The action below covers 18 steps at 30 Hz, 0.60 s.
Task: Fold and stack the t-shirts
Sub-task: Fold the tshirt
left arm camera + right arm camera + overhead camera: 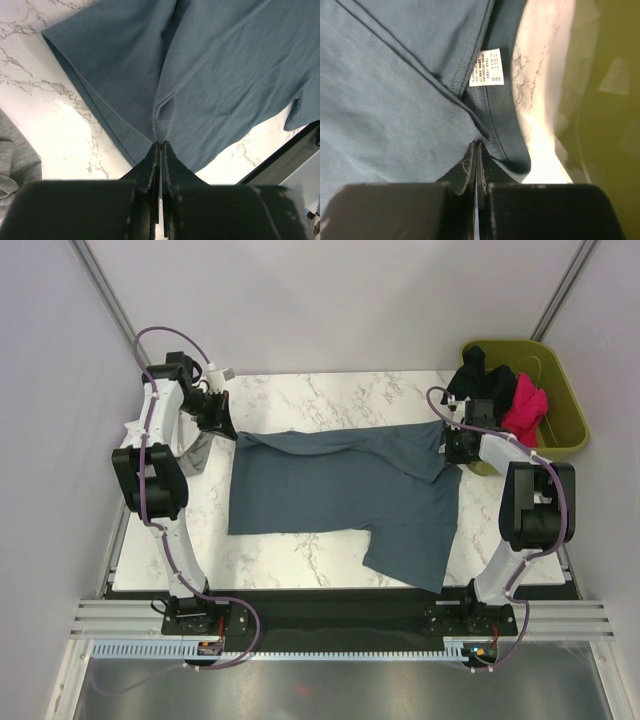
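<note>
– Top external view first: what is the surface like?

– A white marble-patterned tabletop [330,395] with grey veins, and a black strip [330,602] along its near edge. Pale walls [330,300] close it in on the far side and on both flanks. Bare metal rails [100,618] run across below the arm bases.

– And the shirt?

– The slate blue-grey t-shirt [330,485] lies spread across the middle of the tabletop, mostly flat. Its near right part reaches down to the black strip.

– Anything past the table?

– An olive-green bin [570,410] sits at the far right corner. It holds a black shirt [480,380] and a magenta-pink shirt [525,410], bunched together.

– How are the hands?

– The left gripper [213,410] is at the shirt's far left corner. In the left wrist view its fingers [150,167] are pressed together, pinching a small tented fold near the hem. A bit of grey cloth [15,165] shows at that picture's left edge, apart from the shirt. The right gripper [455,445] is at the far right corner. Its wrist view shows the fingers [465,167] closed on cloth beside the dark neckband, just below a white label [486,67].
</note>
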{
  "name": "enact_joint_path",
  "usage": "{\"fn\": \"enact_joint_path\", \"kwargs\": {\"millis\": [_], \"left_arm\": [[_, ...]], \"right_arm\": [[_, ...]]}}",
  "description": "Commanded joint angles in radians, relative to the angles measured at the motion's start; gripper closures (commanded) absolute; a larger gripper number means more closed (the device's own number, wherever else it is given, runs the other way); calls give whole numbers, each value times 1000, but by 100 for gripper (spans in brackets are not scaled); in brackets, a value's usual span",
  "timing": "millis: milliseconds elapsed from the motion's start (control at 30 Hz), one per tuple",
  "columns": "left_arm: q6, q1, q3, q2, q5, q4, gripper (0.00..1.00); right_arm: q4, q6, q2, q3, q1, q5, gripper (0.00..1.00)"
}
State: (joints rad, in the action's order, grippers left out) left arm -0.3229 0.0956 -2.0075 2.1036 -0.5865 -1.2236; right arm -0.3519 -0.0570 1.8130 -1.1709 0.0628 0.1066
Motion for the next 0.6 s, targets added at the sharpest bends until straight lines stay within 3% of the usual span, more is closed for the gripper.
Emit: {"fn": "enact_joint_path", "kwargs": {"millis": [0, 300, 567], "left_arm": [[16, 1, -17, -24, -32, 12, 98], [22, 1, 12, -129, -35, 21, 98], [-1, 3, -25, -182, 36, 61, 98]], "right_arm": [[18, 8, -104, -9, 6, -13, 100], [7, 22, -210, 7, 6, 36, 100], [42, 33, -259, -38, 6, 194, 100]]}}
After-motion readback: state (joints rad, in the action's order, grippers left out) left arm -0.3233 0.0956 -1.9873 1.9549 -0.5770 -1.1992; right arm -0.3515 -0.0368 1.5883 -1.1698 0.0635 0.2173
